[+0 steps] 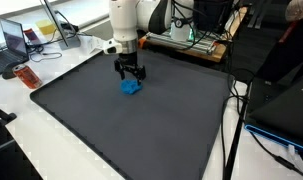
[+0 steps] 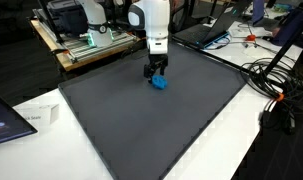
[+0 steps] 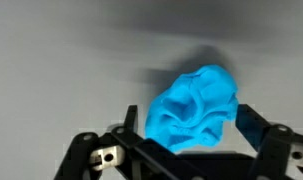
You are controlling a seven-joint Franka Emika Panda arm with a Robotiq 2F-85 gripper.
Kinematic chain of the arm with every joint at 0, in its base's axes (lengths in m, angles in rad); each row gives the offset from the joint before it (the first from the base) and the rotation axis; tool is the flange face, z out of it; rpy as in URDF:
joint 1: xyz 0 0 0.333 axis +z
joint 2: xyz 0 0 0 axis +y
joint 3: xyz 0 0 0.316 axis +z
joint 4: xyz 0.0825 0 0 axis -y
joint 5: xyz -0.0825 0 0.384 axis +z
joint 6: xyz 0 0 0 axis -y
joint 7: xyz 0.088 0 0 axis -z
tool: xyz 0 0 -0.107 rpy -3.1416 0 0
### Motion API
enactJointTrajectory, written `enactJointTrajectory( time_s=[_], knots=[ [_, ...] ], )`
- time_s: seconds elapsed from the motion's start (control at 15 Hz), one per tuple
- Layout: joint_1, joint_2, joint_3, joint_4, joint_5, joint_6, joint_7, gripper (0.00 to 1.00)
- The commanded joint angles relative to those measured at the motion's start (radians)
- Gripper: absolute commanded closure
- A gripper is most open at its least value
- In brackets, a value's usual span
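Blue crumpled lump [image 1: 131, 87] lay on the dark mat [image 1: 111, 130] covering the desk [image 1: 11, 100], directly beneath the hand [image 1: 130, 71]. The hand hung upright and released, jaws spread wide with nothing held. In the wrist view the lump [image 3: 196, 105] sat between the two fingers [image 3: 253, 122]; whether either touched it could not be told. In both exterior views it lay toward the mat's far edge.

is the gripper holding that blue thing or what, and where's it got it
Nothing is held: the gripper stands open, jaws either side of the crumpled blue thing on the dark mat.
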Motion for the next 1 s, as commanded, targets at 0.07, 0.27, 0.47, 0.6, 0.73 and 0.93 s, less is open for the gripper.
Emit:
enactJointTrajectory(
  time_s=[0.07,0.27,0.47,0.6,0.73,0.93],
  knots=[
    [-0.036,0.03,0.027,0.03,-0.034,0.001,-0.044,0.0],
    [-0.048,0.043,0.041,0.043,-0.033,-0.004,-0.077,0.0],
    [-0.053,0.059,0.049,0.057,-0.034,-0.009,-0.098,0.05],
    [-0.054,0.068,0.05,0.065,-0.035,-0.008,-0.101,0.29],
    [-0.056,0.071,0.053,0.071,-0.033,-0.012,-0.105,0.39],
    [-0.059,0.068,0.058,0.075,-0.029,-0.014,-0.108,0.59]
  ],
)
